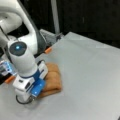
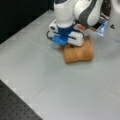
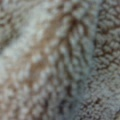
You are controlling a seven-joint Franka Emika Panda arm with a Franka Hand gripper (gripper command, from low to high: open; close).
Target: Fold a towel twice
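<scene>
The grey table (image 1: 90,75) carries the towel (image 2: 78,52), which lies as a compact, thick orange-brown bundle, apparently already folded into layers. The gripper (image 2: 67,42) sits low on the towel's edge nearest the arm; whether it is clenched or released cannot be told. The wrist view shows only terry loops. Judged soft, light, limp: best pinched at a corner or edge.

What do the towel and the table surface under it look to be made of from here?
The towel: looks like soft terry cloth, orange-brown; the wrist view fills with looped, nubby pile. It lies as a thick, rounded bundle with the gripper down on its edge.
The table: smooth pale grey sheet with a matt finish, faint seam lines; probably plastic or coated board, but the look leaves that open.
</scene>
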